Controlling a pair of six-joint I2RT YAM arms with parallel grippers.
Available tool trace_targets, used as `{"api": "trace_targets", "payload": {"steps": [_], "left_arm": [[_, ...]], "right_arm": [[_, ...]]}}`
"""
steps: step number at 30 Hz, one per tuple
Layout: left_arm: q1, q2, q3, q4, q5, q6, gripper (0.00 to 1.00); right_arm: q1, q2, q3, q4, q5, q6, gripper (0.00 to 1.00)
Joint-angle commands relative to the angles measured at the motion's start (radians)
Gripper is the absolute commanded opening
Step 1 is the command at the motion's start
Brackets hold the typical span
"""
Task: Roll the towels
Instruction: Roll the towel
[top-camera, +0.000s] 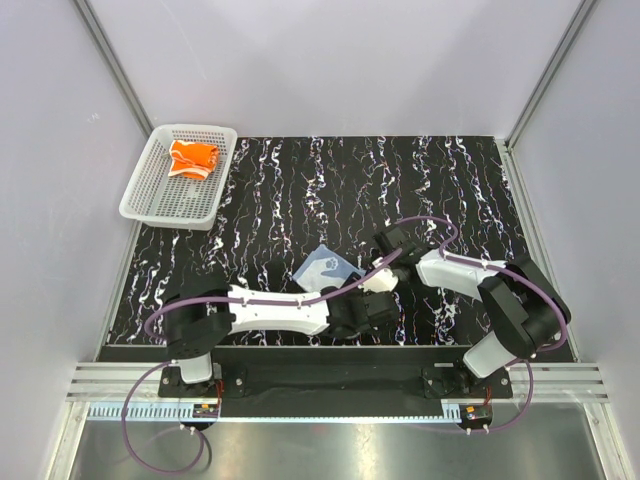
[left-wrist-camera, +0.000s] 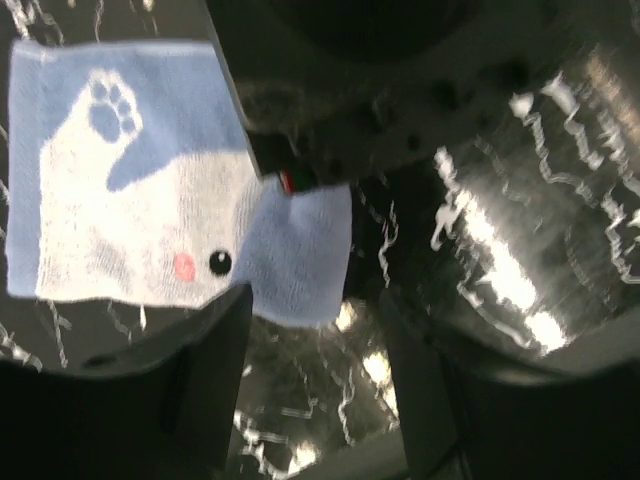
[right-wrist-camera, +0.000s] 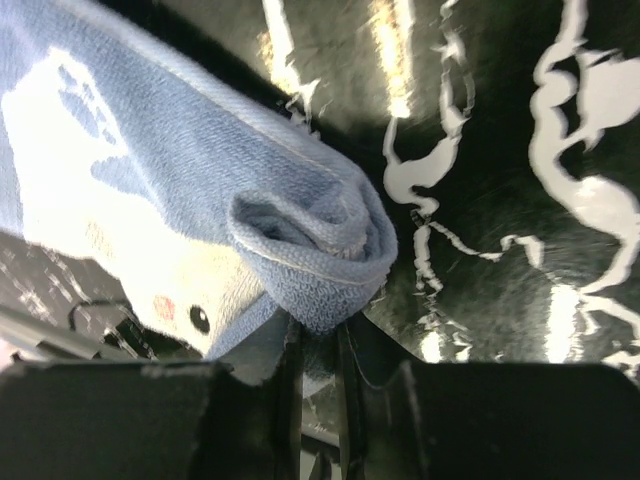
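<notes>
orange cloth with white print makes up one of the two towels here: the orange towel (top-camera: 193, 159) lies bunched in the far end of the single white mesh basket (top-camera: 150, 200), which sits at the far left corner of the black, white-veined table (top-camera: 450, 180). the other, the blue towel (top-camera: 328, 266), is light blue with a white animal figure, a blue paw, a pink cheek and a black eye. it lies near the middle of the table, just ahead of the two arms and well apart from the basket.

both arms reach inward and meet at this towel. the left arm stretches low across the near edge of the table toward the centre. the left gripper (left-wrist-camera: 315, 400) points at the towel's near side with its jaws spread apart and nothing clamped between them; one corner of the cloth hangs just ahead of the gap.

the right arm bends from its base on the right, elbow high, forearm angled down and leftward. the right gripper (right-wrist-camera: 315, 350) is clenched on the blue towel's edge, where the cloth is curled over on itself into a small thick fold. the rest of the towel spreads out flat to the left of the fold.
</notes>
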Motion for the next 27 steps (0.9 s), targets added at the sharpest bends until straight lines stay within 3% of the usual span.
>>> {"api": "trace_targets", "payload": {"steps": [1, 21, 24, 27], "left_arm": [[0.004, 0.038, -0.007, 0.139, 0.006, 0.063, 0.59], [0.044, 0.059, -0.139, 0.215, -0.005, -0.038, 0.63], [0.056, 0.067, -0.140, 0.207, -0.005, -0.050, 0.60], [0.077, 0.073, -0.147, 0.199, 0.000, -0.070, 0.47]], "right_arm": [[0.019, 0.005, 0.032, -0.032, -0.007, -0.014, 0.15], [0.017, -0.013, 0.101, -0.120, -0.097, -0.052, 0.14], [0.019, -0.015, 0.109, -0.133, -0.117, -0.055, 0.14], [0.014, -0.016, 0.122, -0.153, -0.134, -0.068, 0.14]]}}
